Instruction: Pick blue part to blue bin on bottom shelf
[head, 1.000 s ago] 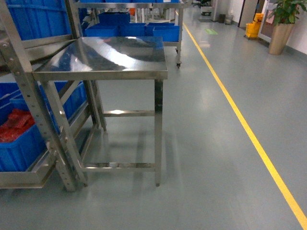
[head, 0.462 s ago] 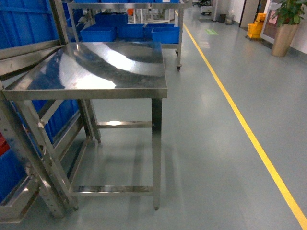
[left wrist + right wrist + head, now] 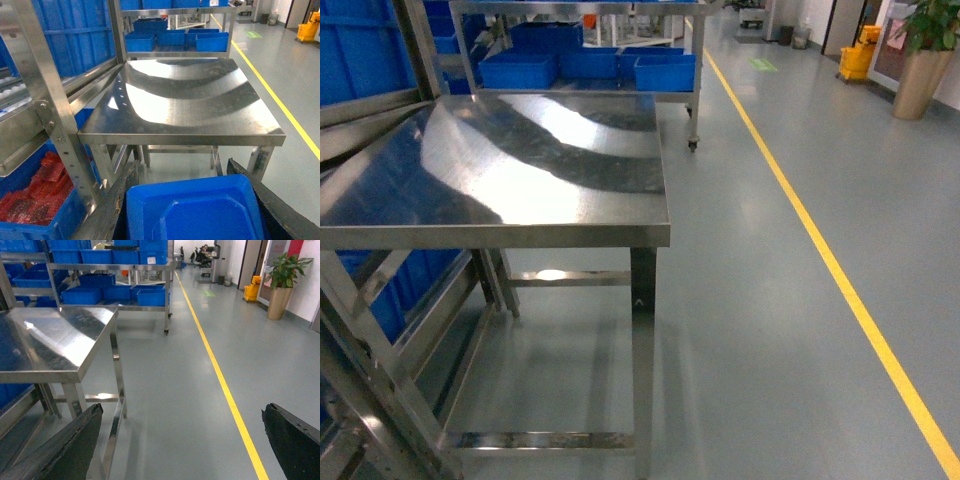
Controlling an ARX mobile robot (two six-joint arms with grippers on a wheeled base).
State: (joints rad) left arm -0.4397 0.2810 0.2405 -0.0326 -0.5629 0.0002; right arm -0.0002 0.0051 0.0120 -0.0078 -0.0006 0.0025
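No writing is legible; only the left wrist view shows a blue part (image 3: 192,212) gripped between the left fingers (image 3: 120,200), while the right fingers (image 3: 67,445) stand wide apart, holding nothing beside the steel worktop (image 3: 55,340).

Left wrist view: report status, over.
Right tool open, empty. Left tool straddles blue part, grip unclear. Blue bins seen. Steel table dead ahead.

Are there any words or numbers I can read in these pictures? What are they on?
None can be read.
The green floor marking far down the aisle may carry a sign, but it is too small and blurred to read.
The blue bins, the steel table and the yellow bucket show no readable labels.
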